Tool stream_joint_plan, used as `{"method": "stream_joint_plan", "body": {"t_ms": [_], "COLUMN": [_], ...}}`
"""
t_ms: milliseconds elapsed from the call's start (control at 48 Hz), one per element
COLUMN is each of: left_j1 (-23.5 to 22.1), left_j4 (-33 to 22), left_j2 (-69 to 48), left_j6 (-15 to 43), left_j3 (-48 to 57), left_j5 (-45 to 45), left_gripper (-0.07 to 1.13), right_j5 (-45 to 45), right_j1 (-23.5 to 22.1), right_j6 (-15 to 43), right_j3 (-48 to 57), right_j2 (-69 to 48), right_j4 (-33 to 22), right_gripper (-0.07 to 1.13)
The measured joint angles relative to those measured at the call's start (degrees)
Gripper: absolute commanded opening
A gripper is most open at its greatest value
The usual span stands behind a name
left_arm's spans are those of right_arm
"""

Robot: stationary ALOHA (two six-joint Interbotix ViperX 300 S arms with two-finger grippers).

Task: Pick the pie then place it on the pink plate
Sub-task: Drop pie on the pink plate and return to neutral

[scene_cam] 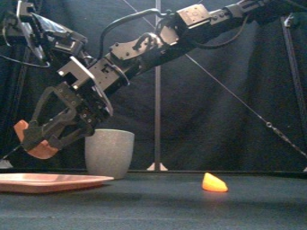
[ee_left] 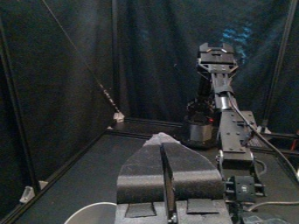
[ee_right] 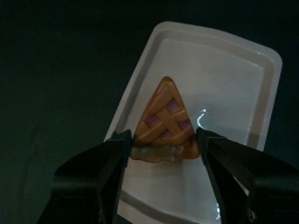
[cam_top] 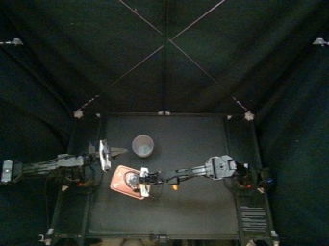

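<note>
Right hand [ee_right: 166,138] clamped on pie [ee_right: 163,118], a lattice wedge, held in air over pink plate [ee_right: 239,83], not touching. Pick looks done; lowering and release left. Left hand [ee_left: 163,157] rests at left of worktop [cam_top: 193,207], jaws together. Grey cup [scene_cam: 109,151] behind plate.

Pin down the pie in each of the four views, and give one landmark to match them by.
Top view: pie left of centre, in the right end effector over the pink plate.
Front view: far left, held above the plate.
Left wrist view: not in it.
Right wrist view: centre, between the jaws.
Landmark: the pink plate beneath it in those three views.
</note>
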Motion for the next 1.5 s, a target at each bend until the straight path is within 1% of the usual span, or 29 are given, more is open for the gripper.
{"method": "stream_joint_plan", "body": {"t_ms": [104,146,438,542,667,812,1042,1167,1292,1500], "left_j1": [0.09,0.00,0.00,0.00,0.09,0.09,0.09,0.00,0.00,-0.70], "left_j4": [0.00,0.00,0.00,-0.09,0.00,-0.09,0.00,-0.09,-0.09,-0.09], "left_j2": [0.00,-0.09,0.00,-0.09,0.00,-0.09,-0.18,-0.18,-0.18,-0.18], "left_j6": [0.00,-0.09,-0.09,-0.09,-0.18,-0.09,-0.18,-0.18,-0.26,-0.35], "left_j3": [0.00,0.00,0.44,0.62,0.79,0.79,1.23,1.76,2.29,3.25], "left_j5": [0.00,0.00,0.00,0.00,0.00,0.00,0.88,1.23,1.23,1.93], "left_gripper": [0.00,0.00,0.00,0.00,0.00,0.00,0.00,0.00,0.00,0.00], "right_j5": [0.70,0.70,0.79,0.70,0.18,-3.78,-16.96,-21.71,-23.47,-23.91], "right_j1": [-0.26,-0.44,-0.79,-0.79,-0.88,-1.49,-2.02,-2.11,-2.81,-3.87], "right_j6": [0.18,0.00,-0.18,0.00,0.53,2.81,3.60,3.69,3.78,3.60], "right_j3": [-0.09,-0.09,0.09,2.02,7.21,15.56,31.46,38.14,43.95,49.31], "right_j2": [0.09,0.09,0.09,-0.70,-4.83,-11.95,-24.96,-30.15,-34.37,-41.92], "right_j4": [0.00,-0.09,-1.76,-1.76,-0.35,1.05,0.88,1.85,2.55,3.16], "right_gripper": [0.96,0.97,0.97,0.97,0.97,0.97,0.97,0.97,0.97,0.97]}}
